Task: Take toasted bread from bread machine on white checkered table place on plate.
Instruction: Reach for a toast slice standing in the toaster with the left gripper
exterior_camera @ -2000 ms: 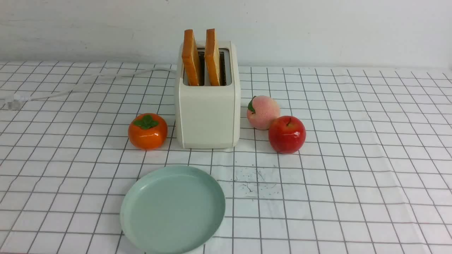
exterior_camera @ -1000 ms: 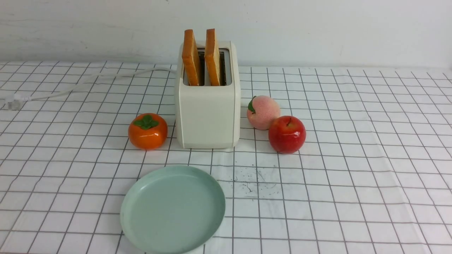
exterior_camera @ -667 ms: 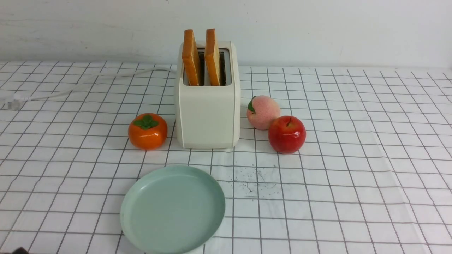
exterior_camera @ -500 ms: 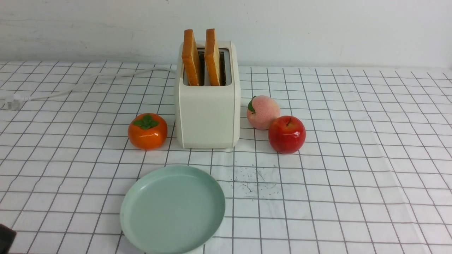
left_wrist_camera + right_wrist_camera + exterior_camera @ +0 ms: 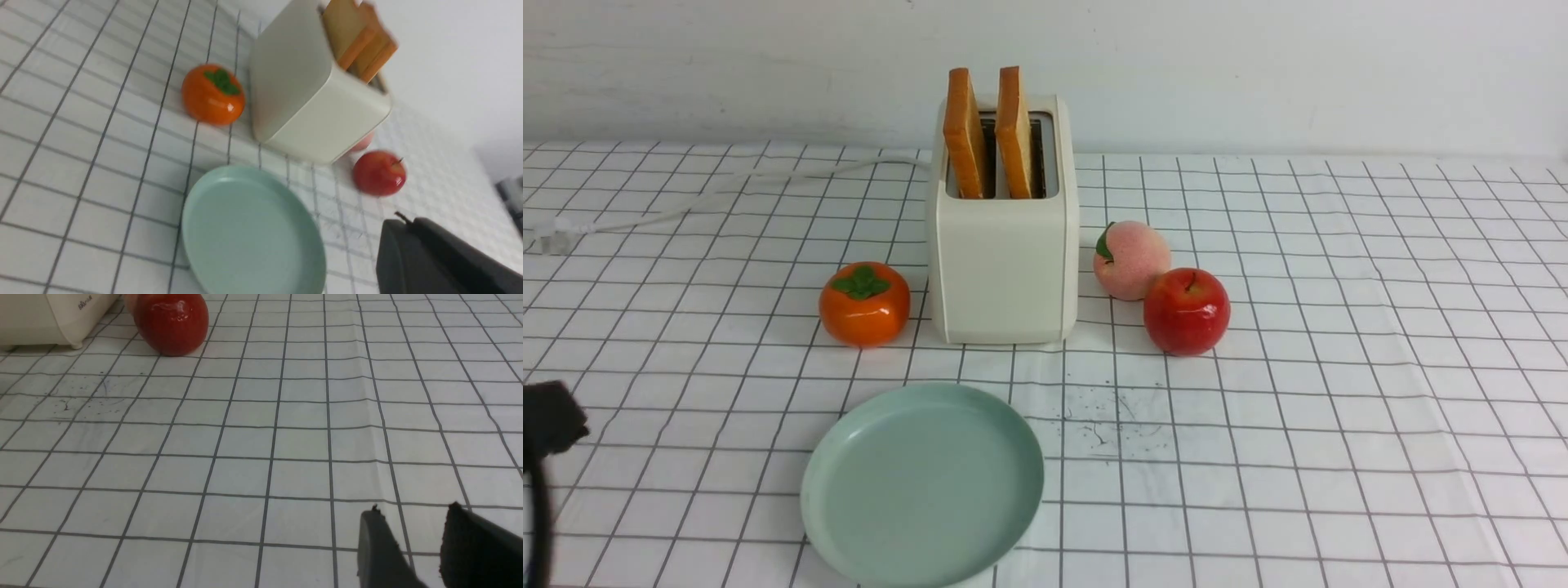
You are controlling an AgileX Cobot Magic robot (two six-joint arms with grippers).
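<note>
nothing done yet: both toasted bread [image 5: 965, 135] slices stand in the bread machine [image 5: 1005, 269], your plate [image 5: 923, 490] is bare. right hand [image 5: 413, 514] slightly parted, empty; left hand [image 5: 551, 420] nearly shut, empty.

left arm [image 5: 547, 425] shows as a dark, blurred shape at the near left edge. left gripper [image 5: 412, 245] is only partly in frame, jaws nearly shut. right gripper [image 5: 414, 522] has its jaws slightly apart, empty.

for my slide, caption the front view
Two golden toast slices upright in cream-white toaster, empty mint-green round plate in front
</note>
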